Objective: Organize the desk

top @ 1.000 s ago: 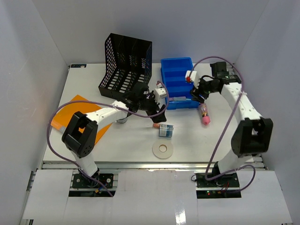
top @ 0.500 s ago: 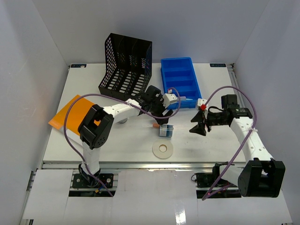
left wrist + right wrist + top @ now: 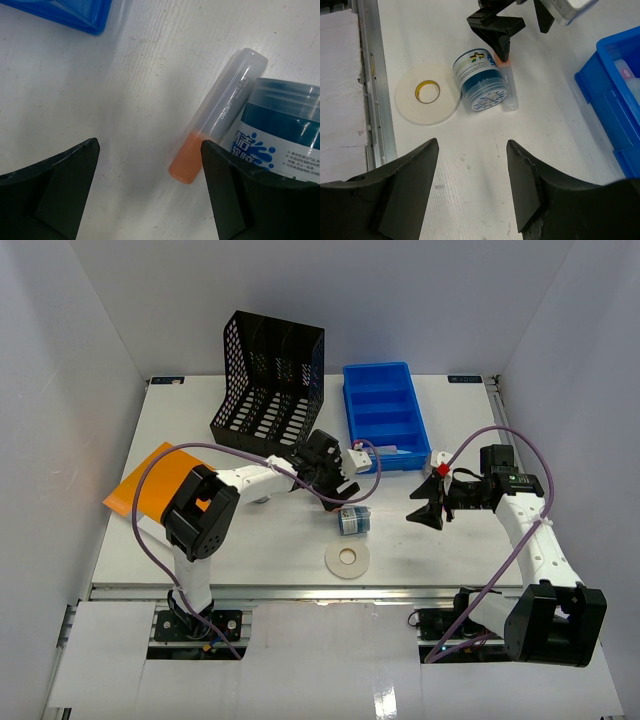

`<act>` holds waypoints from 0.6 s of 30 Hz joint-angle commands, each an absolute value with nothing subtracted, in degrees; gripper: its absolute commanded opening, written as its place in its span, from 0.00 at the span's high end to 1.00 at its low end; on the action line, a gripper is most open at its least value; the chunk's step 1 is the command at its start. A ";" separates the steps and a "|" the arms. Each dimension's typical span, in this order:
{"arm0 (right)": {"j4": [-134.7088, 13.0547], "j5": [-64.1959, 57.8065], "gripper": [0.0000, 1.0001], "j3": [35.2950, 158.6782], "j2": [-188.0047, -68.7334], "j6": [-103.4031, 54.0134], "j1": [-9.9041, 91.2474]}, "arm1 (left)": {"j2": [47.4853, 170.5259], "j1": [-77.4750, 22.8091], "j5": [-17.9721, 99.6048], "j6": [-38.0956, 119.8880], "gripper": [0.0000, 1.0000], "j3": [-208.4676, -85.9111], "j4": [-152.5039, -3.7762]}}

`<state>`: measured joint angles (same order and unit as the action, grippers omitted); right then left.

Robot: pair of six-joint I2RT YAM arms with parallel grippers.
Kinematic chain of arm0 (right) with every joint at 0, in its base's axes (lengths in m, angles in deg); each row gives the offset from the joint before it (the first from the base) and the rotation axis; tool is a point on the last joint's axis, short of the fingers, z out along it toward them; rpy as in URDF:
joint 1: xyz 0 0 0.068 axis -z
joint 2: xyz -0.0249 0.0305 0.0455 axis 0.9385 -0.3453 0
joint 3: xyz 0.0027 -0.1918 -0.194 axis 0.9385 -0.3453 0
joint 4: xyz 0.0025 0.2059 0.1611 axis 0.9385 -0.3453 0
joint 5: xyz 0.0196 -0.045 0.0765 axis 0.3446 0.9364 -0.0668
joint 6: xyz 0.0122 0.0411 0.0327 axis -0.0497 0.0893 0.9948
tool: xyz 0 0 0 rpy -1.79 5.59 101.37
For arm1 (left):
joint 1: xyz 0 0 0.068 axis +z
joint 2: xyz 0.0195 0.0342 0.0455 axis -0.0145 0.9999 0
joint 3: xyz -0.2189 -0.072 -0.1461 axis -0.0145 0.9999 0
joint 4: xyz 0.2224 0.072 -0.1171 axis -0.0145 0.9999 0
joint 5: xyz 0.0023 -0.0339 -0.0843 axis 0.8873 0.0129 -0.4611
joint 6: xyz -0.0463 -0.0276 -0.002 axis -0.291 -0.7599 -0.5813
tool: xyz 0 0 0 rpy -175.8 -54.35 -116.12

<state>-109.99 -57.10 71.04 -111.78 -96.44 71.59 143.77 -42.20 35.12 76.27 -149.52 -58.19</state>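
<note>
**Both claws open and empty over the bench**

Left claw [image 3: 150, 195]: jaws spread wide, nothing held. Its black fingers straddle bare bench [image 3: 260, 540], low over the surface. The right-hand finger sits just beside the orange end of a glue stick [image 3: 220, 115]; cannot tell if it touches.

Right claw [image 3: 470, 190]: only part open, empty, touching nothing. It hangs above the bench, to the right of the small items.

The bench is a flat white rectangular top that fills the workspace under both arms, with a metal rail along the near edge. Its surface is matte and faintly scuffed.

Glue stick: slim cylinder with a translucent grey body and an orange end. It lies flat, pressed against the side of a blue jar [image 3: 280, 130].

Blue jar: short plastic cylinder, dark blue, with a printed white-and-blue label. It appears to lie on its side.

Tape roll [image 3: 426, 95]: flat white ring with a yellowish core, just beside the jar on the near side.

Blue tray [image 3: 385, 415]: glossy plastic, rectangular, divided into compartments, at the far centre.

Black mesh rack [image 3: 270, 380]: perforated, with upright slots, left of the tray.

Orange folder [image 3: 150, 480]: flat sheet at the left edge, partly under the left arm.
</note>
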 commanded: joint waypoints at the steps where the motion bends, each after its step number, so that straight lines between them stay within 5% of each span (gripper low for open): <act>1: -111.18 -59.66 0.36 70.63 -111.56 -97.60 72.05 | 139.88 -42.14 34.02 80.71 0.06 -149.20 -56.64; 18: -111.74 -59.77 0.36 70.64 -112.56 -97.92 72.87 | 145.37 -42.14 27.66 81.99 0.14 -153.13 -54.59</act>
